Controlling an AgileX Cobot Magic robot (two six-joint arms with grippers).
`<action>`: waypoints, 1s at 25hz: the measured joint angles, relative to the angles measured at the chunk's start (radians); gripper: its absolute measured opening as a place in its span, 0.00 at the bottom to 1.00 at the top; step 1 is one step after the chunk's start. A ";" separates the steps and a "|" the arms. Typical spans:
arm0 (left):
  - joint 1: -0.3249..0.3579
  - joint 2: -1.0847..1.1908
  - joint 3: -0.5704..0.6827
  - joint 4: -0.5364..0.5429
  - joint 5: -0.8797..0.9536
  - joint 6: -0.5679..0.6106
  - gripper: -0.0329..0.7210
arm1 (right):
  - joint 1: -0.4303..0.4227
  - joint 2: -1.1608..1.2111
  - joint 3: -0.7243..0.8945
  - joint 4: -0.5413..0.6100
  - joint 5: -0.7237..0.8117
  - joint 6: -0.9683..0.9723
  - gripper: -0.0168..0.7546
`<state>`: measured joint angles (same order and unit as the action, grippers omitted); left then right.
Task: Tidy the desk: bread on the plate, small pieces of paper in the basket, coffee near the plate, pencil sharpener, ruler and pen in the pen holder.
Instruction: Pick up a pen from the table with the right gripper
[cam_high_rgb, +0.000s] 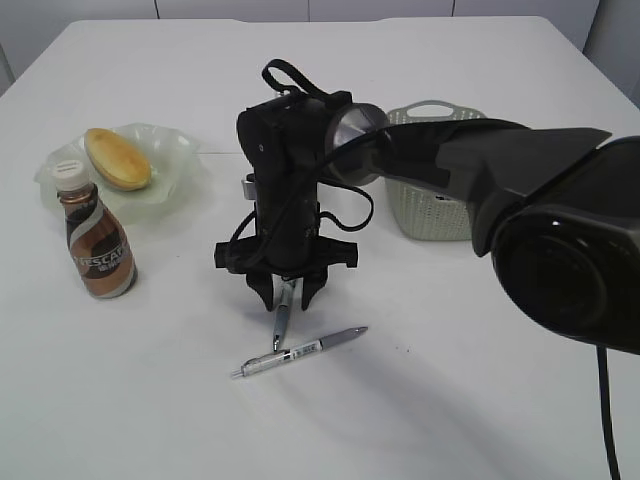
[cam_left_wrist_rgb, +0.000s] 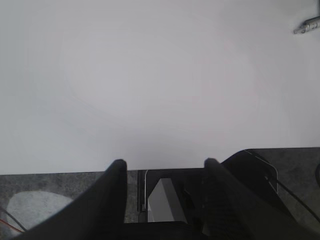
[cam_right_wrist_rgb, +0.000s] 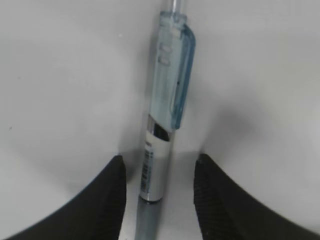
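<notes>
My right gripper (cam_high_rgb: 287, 290) points down at the middle of the desk (cam_high_rgb: 450, 380), open, its fingers either side of a pen (cam_right_wrist_rgb: 165, 135) with a clear blue clip, a gap on each side. A second pen (cam_high_rgb: 300, 352) lies just in front. The bread (cam_high_rgb: 117, 158) sits on the green plate (cam_high_rgb: 178, 150) at the left, with the coffee (cam_high_rgb: 98, 250) upright beside it. The arm partly hides the basket (cam_high_rgb: 430, 215). My left gripper (cam_left_wrist_rgb: 165, 165) hangs open and empty over the desk's near edge. Pen holder, ruler, pencil sharpener and paper pieces are out of view.
The right arm's dark body (cam_high_rgb: 560, 230) fills the right foreground and crosses to the middle. In the left wrist view a pen end (cam_left_wrist_rgb: 307, 25) shows at the top right, and grey floor (cam_left_wrist_rgb: 50, 200) below the desk edge.
</notes>
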<state>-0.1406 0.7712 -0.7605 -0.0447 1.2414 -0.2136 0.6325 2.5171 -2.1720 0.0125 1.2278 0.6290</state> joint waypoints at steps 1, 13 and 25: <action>0.000 0.000 0.000 0.000 0.000 0.000 0.52 | 0.000 0.000 0.000 0.005 0.000 -0.002 0.45; 0.000 0.000 0.000 -0.003 0.000 0.000 0.52 | 0.000 0.000 0.000 0.027 0.000 -0.004 0.33; 0.000 -0.025 0.000 -0.034 0.001 0.000 0.52 | 0.000 0.000 0.000 0.014 0.000 -0.004 0.29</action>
<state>-0.1406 0.7459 -0.7605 -0.0785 1.2422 -0.2136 0.6325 2.5171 -2.1720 0.0266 1.2278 0.6252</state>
